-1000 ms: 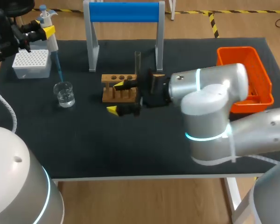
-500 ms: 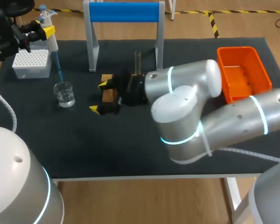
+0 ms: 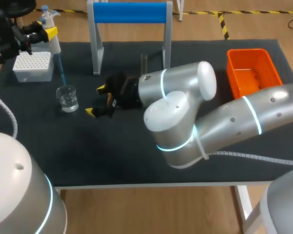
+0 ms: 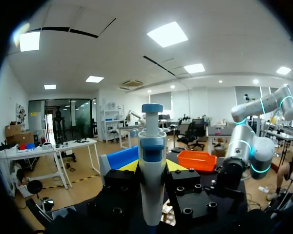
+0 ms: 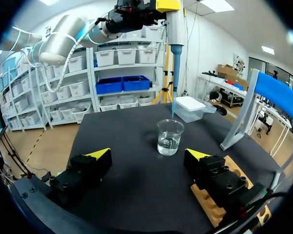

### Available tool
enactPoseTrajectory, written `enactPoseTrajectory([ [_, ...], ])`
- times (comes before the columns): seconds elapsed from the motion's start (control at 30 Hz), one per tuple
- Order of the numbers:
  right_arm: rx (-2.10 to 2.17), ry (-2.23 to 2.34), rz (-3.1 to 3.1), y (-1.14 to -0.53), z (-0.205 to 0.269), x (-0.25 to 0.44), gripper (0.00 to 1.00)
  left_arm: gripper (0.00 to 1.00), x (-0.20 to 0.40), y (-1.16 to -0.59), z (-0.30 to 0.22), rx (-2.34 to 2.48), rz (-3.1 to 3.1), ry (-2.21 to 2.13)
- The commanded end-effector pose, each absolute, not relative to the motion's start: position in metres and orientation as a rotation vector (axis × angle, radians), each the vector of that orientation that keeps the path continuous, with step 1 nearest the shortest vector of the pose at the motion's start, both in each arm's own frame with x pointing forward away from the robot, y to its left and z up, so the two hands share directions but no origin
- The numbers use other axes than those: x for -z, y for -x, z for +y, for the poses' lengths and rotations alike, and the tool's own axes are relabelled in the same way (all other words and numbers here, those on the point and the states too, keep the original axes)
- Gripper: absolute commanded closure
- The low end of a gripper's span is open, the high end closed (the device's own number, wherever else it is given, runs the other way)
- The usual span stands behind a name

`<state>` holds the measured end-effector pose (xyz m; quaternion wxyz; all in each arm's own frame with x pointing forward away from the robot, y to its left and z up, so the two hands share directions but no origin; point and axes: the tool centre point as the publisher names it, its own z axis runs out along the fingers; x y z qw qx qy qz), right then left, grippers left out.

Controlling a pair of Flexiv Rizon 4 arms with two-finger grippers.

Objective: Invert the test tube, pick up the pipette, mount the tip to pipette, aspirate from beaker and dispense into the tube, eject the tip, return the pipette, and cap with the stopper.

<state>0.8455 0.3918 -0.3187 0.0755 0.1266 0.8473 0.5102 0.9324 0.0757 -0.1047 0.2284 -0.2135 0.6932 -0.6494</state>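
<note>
Two things mattered for the aspirating step: tip depth and a still beaker. The left fingers were clamped on the pipette. It hung upright with its blue tip pointing down at the glass beaker, and I could not tell whether the end was just above the rim or barely inside. The right fingers stood wide apart, holding nothing, low over the worktop. The beaker was ahead of them and the wooden rack lay under one finger. The test tube stood upright behind the right arm, its foot hidden. Best, I judged, to lower the tip straight into the water without touching glass, release the plunger slowly, and keep the open right fingers from nudging the beaker
</note>
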Motion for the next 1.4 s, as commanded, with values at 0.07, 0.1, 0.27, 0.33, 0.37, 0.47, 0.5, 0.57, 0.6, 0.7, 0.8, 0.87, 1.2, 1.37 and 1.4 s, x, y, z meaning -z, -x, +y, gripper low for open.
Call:
enactPoseTrajectory([
  [0.07,-1.536,-0.382,2.513,-0.844,0.396,0.324,0.00,1.00,0.105,-0.933,0.075,1.788,1.904,0.588],
  [0.1,-1.535,-0.381,2.509,-0.843,0.396,0.323,0.00,1.00,0.105,-0.933,0.075,1.788,1.904,0.588],
  [0.27,-1.535,-0.381,2.509,-0.843,0.396,0.323,0.00,1.00,0.105,-0.933,0.075,1.788,1.904,0.588],
  [0.33,-1.535,-0.381,2.509,-0.843,0.396,0.323,0.00,1.00,0.105,-0.933,0.075,1.788,1.904,0.588],
  [0.37,-1.535,-0.381,2.509,-0.843,0.396,0.323,0.00,1.00,0.105,-0.933,0.075,1.788,1.904,0.588],
  [0.47,-1.535,-0.381,2.509,-0.843,0.396,0.323,0.00,1.00,0.105,-0.933,0.075,1.788,1.904,0.588],
  [0.5,-1.535,-0.381,2.509,-0.843,0.396,0.323,0.00,1.00,0.105,-0.933,0.075,1.788,1.904,0.588],
  [0.57,-1.535,-0.381,2.509,-0.843,0.396,0.323,0.00,1.00,0.105,-0.933,0.075,1.788,1.904,0.588],
  [0.6,-1.535,-0.381,2.509,-0.843,0.396,0.323,0.00,1.00,0.105,-0.933,0.075,1.788,1.904,0.588],
  [0.7,-1.535,-0.381,2.509,-0.843,0.396,0.323,0.00,1.00,0.105,-0.933,0.075,1.788,1.904,0.588],
  [0.8,-1.535,-0.381,2.509,-0.843,0.396,0.323,0.00,1.00,0.105,-0.933,0.075,1.788,1.904,0.588],
  [0.87,-1.535,-0.381,2.509,-0.843,0.396,0.323,0.00,1.00,0.105,-0.933,0.075,1.788,1.904,0.588],
  [1.2,-1.535,-0.381,2.509,-0.843,0.396,0.323,0.00,1.00,0.119,-0.936,0.075,1.778,1.904,0.588],
  [1.37,-1.535,-0.381,2.509,-0.843,0.396,0.323,0.00,1.00,0.127,-0.938,0.079,1.773,1.900,0.588],
  [1.4,-1.535,-0.381,2.509,-0.843,0.396,0.323,0.00,1.00,0.129,-0.938,0.080,1.774,1.900,0.589],
])
